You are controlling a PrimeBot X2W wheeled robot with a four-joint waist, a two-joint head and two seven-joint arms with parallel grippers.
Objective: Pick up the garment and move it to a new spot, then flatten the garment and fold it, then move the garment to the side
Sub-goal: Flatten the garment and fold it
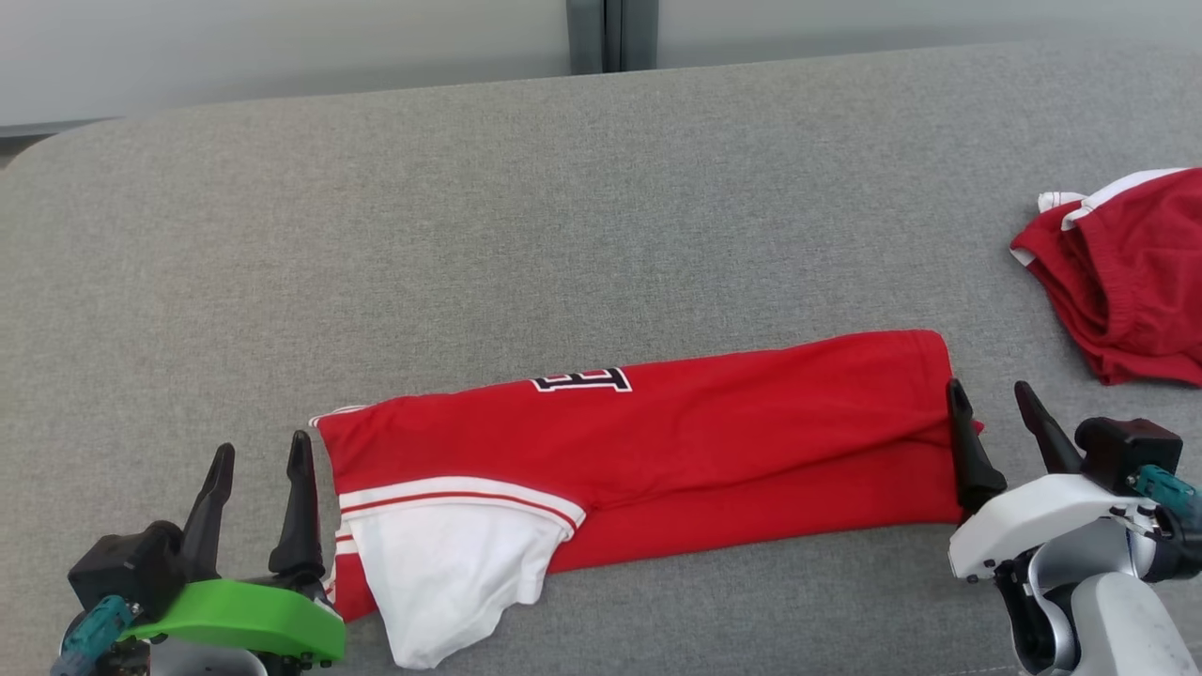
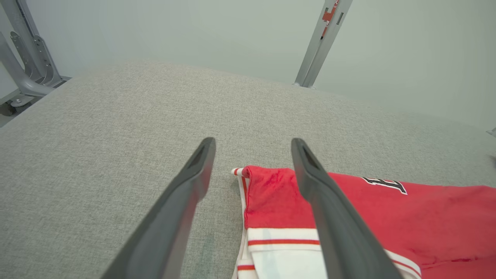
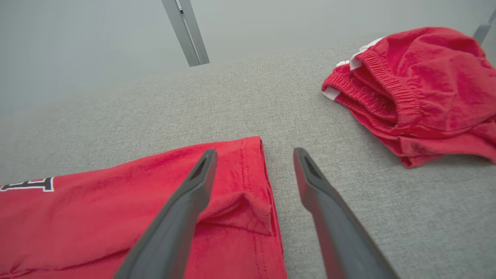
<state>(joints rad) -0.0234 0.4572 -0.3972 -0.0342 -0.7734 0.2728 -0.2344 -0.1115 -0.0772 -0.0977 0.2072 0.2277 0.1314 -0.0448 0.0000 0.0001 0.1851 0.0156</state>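
Garment: You have the red garment [image 1: 657,441] lying on the table [image 1: 563,188], folded into a long band that runs left to right across the near part in the head view.
Garment's left end: A white sleeve [image 1: 451,573] with red and white stripes along its seam hangs toward the near edge. A black and white letter [image 1: 582,379] sits on the fold along the far side.
Garment's right end: You can see the top layer end in a stitched hem, slightly puckered at its near corner, with a second red layer showing under it.
Left tool: Your left tool [image 1: 263,443] stands open just beside the garment's left end with nothing between its fingers. In the left wrist view its right-hand finger [image 2: 333,217] crosses over the striped corner; you cannot tell whether it touches the cloth.
Right tool: Your right tool [image 1: 988,385] is open and empty at the garment's right end. Its left-hand finger [image 3: 182,217] is over the hem and the other is over bare table.
Other cloth: Red shorts [image 1: 1127,272] with white trim lie bunched at the right, well apart from the garment.
Background: A grey metal post [image 1: 610,33] stands behind the table's far edge against a pale wall.
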